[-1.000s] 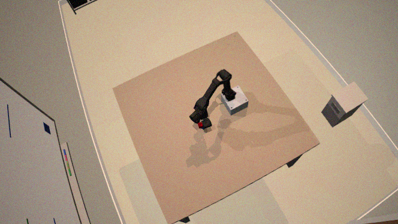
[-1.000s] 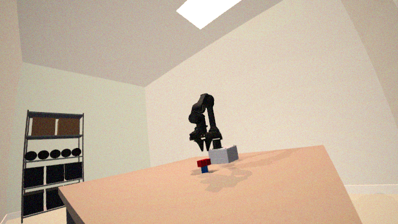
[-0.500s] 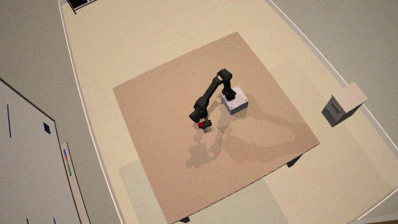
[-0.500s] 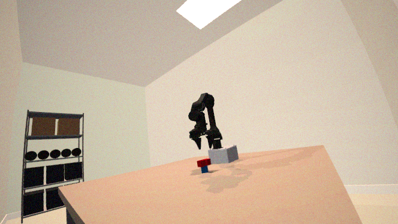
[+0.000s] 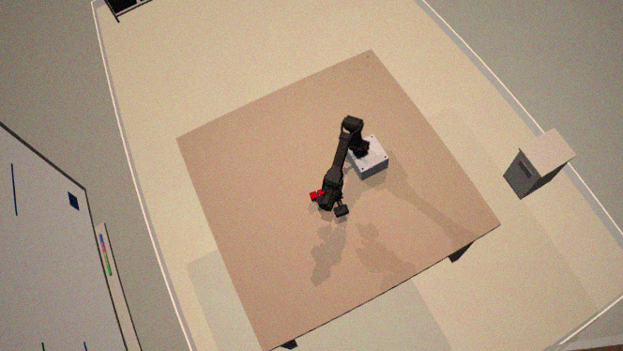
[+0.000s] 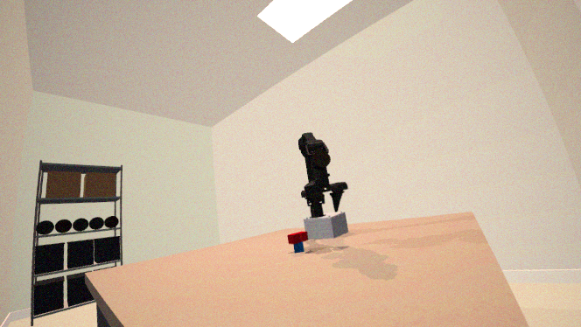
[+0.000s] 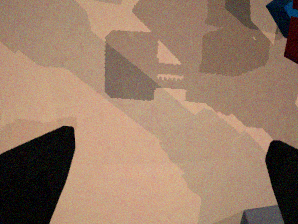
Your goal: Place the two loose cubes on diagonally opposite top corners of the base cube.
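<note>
Cubes come first. The red cubes [image 6: 297, 237] sit on top of the small blue base cube [image 6: 298, 247], near the middle of the brown surface [image 6: 271, 288]. In the top view two red cubes [image 5: 316, 194] show side by side, and I cannot tell if there is a gap between them. In the wrist view only a bit of blue and red [image 7: 288, 12] shows at the top right corner.

The end effector [image 6: 327, 202] hangs in the air just beside the cubes, not touching them. Its two fingers are wide apart and hold nothing. In the wrist view one dark finger [image 7: 33, 196] is at the left edge, the other at the right edge, and only the surface and shadows lie between them.

The black arm [image 5: 339, 157] stands on a grey box [image 5: 373, 159], a little off the middle of the surface. A dark shelf [image 6: 76, 236] stands by the wall.
</note>
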Action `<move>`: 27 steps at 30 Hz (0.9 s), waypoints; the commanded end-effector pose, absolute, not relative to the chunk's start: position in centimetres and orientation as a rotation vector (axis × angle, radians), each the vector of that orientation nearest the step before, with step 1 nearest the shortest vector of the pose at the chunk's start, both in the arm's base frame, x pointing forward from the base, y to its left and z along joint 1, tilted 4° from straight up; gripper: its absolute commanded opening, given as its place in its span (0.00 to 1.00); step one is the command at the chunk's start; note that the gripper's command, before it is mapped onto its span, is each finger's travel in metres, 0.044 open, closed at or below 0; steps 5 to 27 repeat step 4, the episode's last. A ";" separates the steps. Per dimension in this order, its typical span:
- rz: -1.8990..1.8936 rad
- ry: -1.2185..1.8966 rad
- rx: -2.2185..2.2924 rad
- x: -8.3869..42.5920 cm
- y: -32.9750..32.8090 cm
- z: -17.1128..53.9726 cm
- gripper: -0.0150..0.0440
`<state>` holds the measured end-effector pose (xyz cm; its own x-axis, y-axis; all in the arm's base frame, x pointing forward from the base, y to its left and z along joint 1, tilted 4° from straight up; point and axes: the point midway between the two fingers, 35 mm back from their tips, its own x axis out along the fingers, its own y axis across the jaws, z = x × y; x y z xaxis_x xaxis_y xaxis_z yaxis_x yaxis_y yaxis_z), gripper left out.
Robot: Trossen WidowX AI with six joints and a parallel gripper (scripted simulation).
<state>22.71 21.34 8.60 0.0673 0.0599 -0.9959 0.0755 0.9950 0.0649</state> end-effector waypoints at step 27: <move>-0.026 1.504 0.115 22.8 21.3 8.5 0.93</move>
